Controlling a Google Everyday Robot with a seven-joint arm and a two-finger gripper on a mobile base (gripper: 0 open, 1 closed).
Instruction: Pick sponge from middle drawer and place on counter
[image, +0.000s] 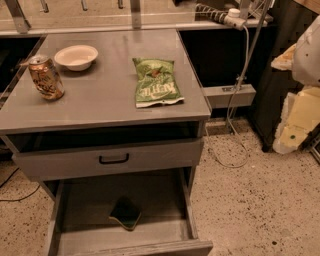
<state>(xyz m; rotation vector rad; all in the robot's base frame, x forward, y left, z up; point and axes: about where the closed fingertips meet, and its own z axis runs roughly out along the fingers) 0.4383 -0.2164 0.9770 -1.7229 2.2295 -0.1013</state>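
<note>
The sponge (125, 212) lies flat, dark green face up with a yellow edge showing, on the floor of the pulled-out middle drawer (85, 205), midway between its sides and toward its front. The counter (100, 100) is the gray top of the cabinet above. My gripper is partly in view at the right edge. A blurred white shape (306, 47) at the upper right edge is its body, far from the drawer.
On the counter stand a soda can (46, 77) at the left, a white bowl (76, 56) behind it and a green chip bag (156, 82) at the right. The upper drawer front with a black handle (114, 159) overhangs the open drawer. Cables (235, 125) and my gripper's yellow fingers (300, 120) are at the right.
</note>
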